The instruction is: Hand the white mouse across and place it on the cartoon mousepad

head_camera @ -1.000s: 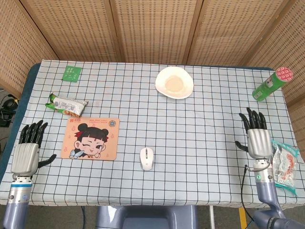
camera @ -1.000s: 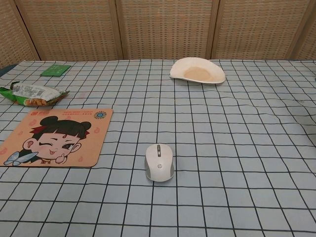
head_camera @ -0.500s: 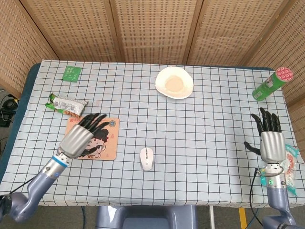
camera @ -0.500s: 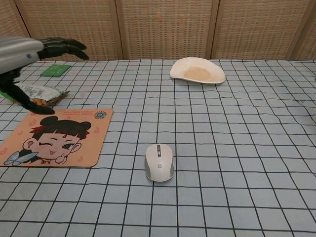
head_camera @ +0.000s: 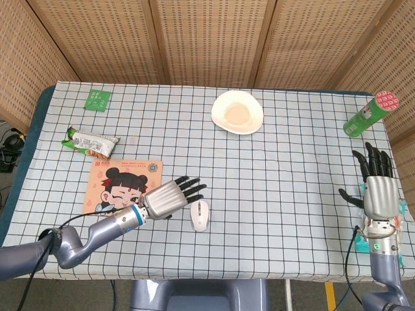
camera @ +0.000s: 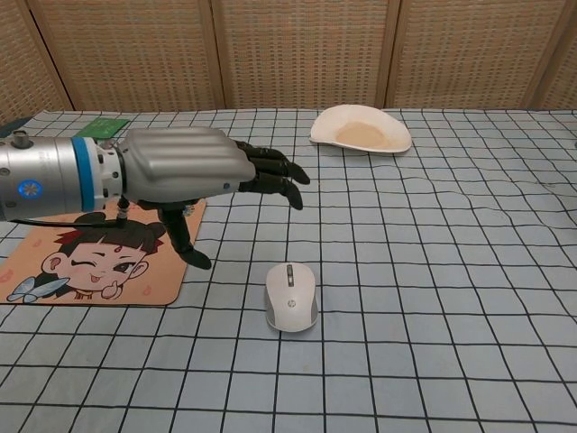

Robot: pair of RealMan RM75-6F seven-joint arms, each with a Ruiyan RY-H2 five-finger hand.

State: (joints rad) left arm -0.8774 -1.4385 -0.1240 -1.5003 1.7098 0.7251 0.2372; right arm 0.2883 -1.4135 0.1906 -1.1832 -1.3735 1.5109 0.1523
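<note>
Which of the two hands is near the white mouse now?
The left hand, fingers spread just left of the white mouse; the right hand is at the right table edge.

White dish, green can (upright), snack wrapper, perhaps a green packet.

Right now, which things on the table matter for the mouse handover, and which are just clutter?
Job:
white computer mouse
cartoon mousepad
left hand, open beside the mouse
right hand, open

Clutter:
white dish
green cylindrical can
green snack packet
flat green sachet

Left hand now beside white mouse; right hand further right.
</note>
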